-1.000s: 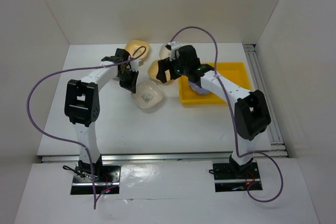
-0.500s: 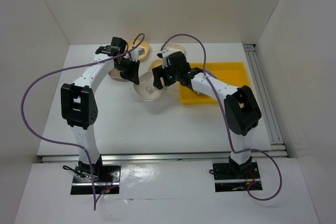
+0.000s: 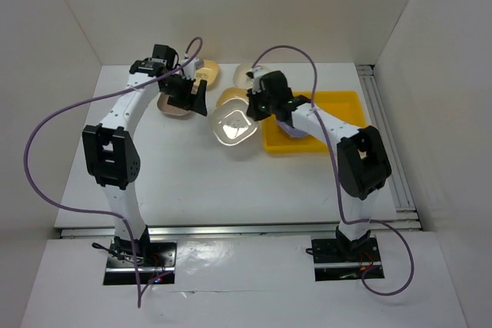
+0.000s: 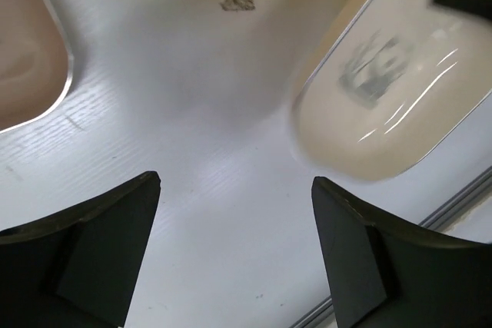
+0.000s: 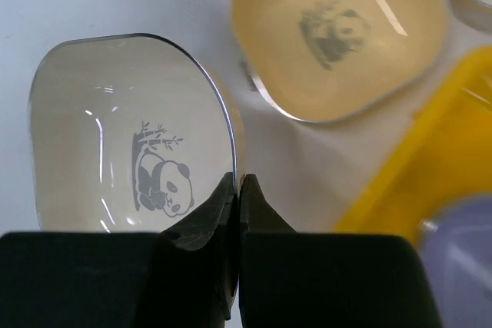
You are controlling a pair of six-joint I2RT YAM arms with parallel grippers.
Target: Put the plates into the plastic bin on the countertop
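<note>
Cream panda plate (image 5: 131, 159) is held in the air just beside the yellow bin (image 3: 342, 113), its rim pinched in our right gripper (image 5: 238, 190); our left gripper (image 4: 234, 197) hangs wide and empty. Next we should lift it over the bin's wall and release inside.

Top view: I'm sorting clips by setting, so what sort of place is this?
Probably a lab robot test cell, not a real kitchen: bare white walls box in a white countertop, two arms are bolted at its near edge, with small plates and a yellow bin as props.
</note>
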